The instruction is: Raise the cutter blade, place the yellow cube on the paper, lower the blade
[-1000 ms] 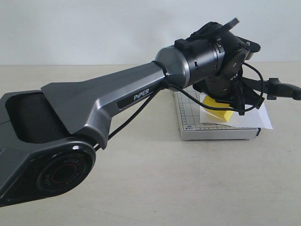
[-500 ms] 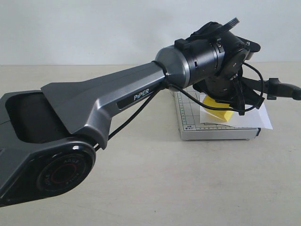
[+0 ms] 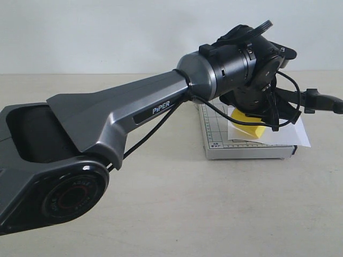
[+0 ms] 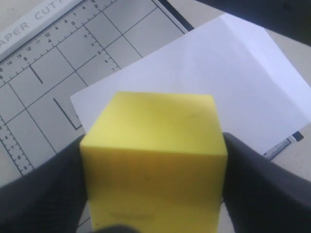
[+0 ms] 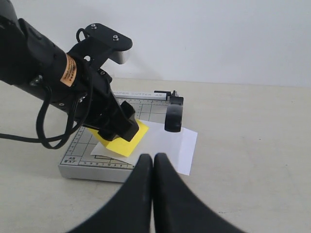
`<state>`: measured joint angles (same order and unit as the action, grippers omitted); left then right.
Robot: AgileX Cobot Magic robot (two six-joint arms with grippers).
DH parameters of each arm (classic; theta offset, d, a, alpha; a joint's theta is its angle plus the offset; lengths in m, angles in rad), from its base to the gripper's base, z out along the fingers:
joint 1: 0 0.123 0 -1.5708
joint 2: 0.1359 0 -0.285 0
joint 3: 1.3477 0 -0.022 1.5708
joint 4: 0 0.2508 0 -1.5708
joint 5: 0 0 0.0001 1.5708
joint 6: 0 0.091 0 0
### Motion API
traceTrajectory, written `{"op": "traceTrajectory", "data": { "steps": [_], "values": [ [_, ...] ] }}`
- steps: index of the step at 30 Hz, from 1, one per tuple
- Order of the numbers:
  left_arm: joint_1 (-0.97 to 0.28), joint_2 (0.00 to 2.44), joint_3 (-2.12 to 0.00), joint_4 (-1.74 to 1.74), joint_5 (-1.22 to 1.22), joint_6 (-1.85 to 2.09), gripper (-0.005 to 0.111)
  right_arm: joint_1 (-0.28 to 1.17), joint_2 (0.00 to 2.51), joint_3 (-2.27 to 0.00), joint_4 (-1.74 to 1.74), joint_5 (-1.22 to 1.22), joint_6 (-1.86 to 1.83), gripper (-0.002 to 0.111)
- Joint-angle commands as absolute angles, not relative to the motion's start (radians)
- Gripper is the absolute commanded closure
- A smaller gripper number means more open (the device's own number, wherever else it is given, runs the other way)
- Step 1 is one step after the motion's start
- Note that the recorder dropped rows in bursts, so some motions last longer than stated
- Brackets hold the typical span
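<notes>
The yellow cube [image 4: 155,160] sits between the black fingers of my left gripper [image 4: 153,145], which is shut on it. The cube [image 5: 127,141] is tilted, low over the white paper [image 5: 170,143]; whether it touches the sheet I cannot tell. The paper lies on the grey gridded trimmer base [image 5: 80,145] and overhangs its right side [image 3: 297,134]. The cutter blade [image 5: 174,114] stands raised beside the paper, its thick handle [image 3: 321,100] up in the air. My right gripper [image 5: 154,160] is shut and empty, over bare table in front of the trimmer.
My left arm [image 3: 134,118] stretches across the beige table from the near left and hides much of the trimmer in the exterior view. A white wall backs the table.
</notes>
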<state>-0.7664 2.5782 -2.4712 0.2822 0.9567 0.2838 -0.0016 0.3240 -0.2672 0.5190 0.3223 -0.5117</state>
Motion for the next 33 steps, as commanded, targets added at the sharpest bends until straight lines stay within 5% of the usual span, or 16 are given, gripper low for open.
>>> {"op": "traceTrajectory", "data": {
  "steps": [1, 5, 11, 28, 33],
  "values": [
    [-0.764, 2.572, -2.479, 0.284, 0.960, 0.289, 0.083, -0.006, 0.320, -0.263, 0.518, 0.311, -0.515, 0.108],
    [-0.764, 2.572, -2.479, 0.284, 0.956, 0.289, 0.082, -0.006, 0.320, -0.263, 0.518, 0.311, -0.515, 0.108],
    [-0.764, 2.572, -2.479, 0.288, 0.948, 0.285, 0.031, -0.006, 0.320, -0.263, 0.518, 0.311, -0.515, 0.108],
    [-0.764, 2.425, -2.479, 0.292, 1.022, 0.297, 0.031, -0.006, 0.320, -0.263, 0.518, 0.311, -0.515, 0.108],
    [-0.764, 2.409, -2.479, 0.310, 1.108, 0.300, 0.045, -0.006, 0.320, -0.263, 0.518, 0.311, -0.515, 0.108]
  ]
}}
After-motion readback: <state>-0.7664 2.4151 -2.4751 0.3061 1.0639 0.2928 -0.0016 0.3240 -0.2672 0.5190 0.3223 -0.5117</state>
